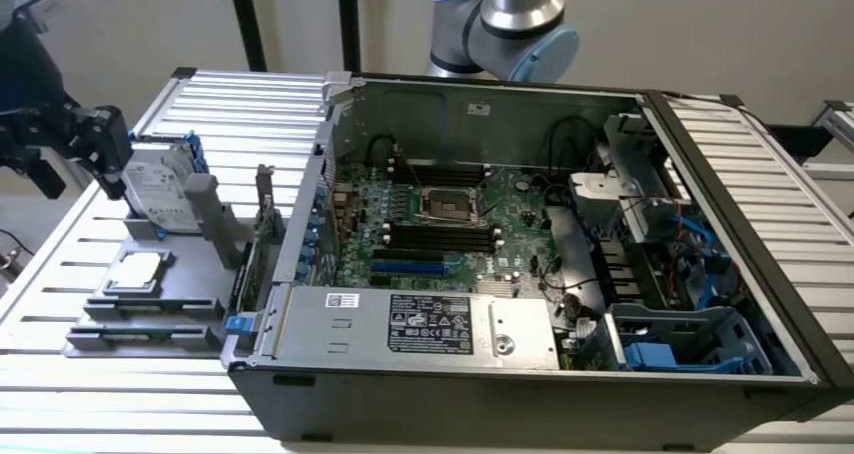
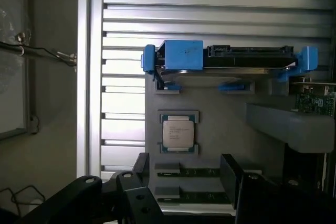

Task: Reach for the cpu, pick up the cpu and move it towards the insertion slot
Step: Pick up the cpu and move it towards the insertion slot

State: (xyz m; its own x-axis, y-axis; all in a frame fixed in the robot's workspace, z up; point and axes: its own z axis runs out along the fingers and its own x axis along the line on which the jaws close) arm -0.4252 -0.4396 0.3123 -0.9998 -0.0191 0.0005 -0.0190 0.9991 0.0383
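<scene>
The cpu (image 1: 138, 271) (image 2: 178, 132), a small square chip with a silver top, lies flat in its recess on the grey parts holder (image 1: 200, 236) at the exterior view's left. My black gripper (image 1: 78, 172) (image 2: 186, 171) hovers well above the holder, up and to the left of the cpu in the exterior view. Its fingers (image 2: 230, 169) stand apart and it is open with nothing between them. The insertion slot (image 1: 447, 206), a dark square socket in a silver frame, sits on the motherboard inside the open computer case (image 1: 534, 374).
A silver hard drive (image 1: 160, 184) (image 2: 231, 59) with blue brackets stands upright on the holder behind the cpu. Memory sticks (image 1: 150, 307) (image 2: 194, 172) lie in front of it. A green card (image 2: 315, 103) stands by the case wall. Slatted metal table (image 1: 80, 394) all around.
</scene>
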